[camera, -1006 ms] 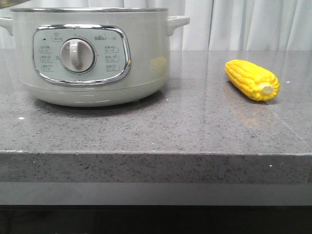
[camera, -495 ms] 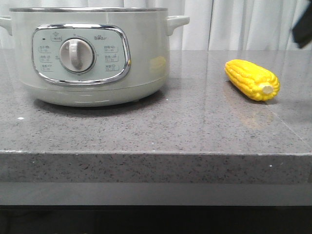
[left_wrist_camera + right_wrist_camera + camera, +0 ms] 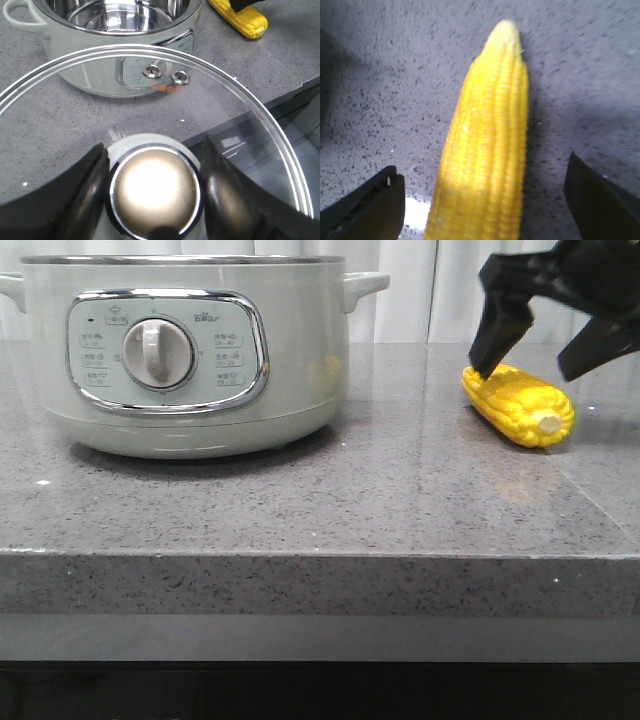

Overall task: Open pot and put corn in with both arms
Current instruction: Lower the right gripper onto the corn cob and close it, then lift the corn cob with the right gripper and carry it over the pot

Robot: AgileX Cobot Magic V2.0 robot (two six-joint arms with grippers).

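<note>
Although the right gripper reaches in from the upper right of the front view, its arm is cut off by the frame edge, and only two dark fingers spread wide apart show, one on each side of the corn, neither clearly touching it. From the right wrist the cob's stub end is out of frame. The corn lies on its side on the counter, well to the right of the pot. The pot's top is seen edge-on in the front view; the left wrist view shows its steel interior open. The left gripper is clamped on the shiny knob of the glass lid, held above the counter; its fingers are partly out of frame. The counter is speckled grey stone, glossy enough to mirror the corn, with pale curtains behind.
</note>
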